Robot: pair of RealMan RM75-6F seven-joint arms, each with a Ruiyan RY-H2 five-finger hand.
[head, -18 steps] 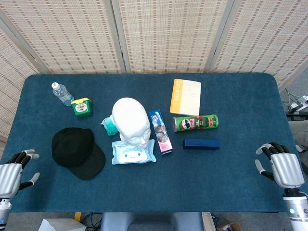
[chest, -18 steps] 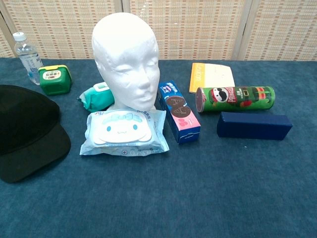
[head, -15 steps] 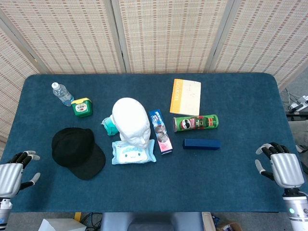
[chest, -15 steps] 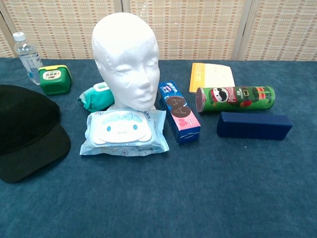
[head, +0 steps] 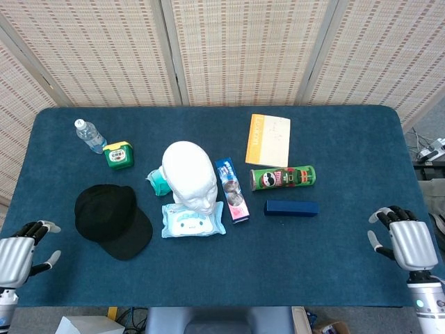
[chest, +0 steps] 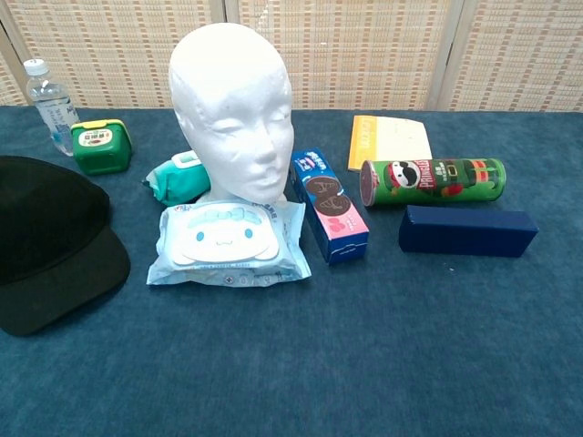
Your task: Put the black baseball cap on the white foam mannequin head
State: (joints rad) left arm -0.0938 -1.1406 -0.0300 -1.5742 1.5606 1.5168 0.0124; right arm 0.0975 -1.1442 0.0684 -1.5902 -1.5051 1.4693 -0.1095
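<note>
sliding slightly right since earlier, left hand (head: 15, 259)

One camera sits up high and looks almost straight down. It sees the whole blue table (head: 348, 139), the woven screens (head: 236, 49) behind it, and both hands at the near corners: the left hand (head: 17, 256) and the right hand (head: 407, 243).

The other camera sits low, at the near edge of the table, and looks across it toward the screens. It is much closer, so things look big.

Both cameras see the middle of the table: the white foam mannequin head (head: 189, 175), the black baseball cap (head: 111, 219) and the green chip can (head: 281, 178). The low view shows no hands and cuts off part of the cap.
</note>
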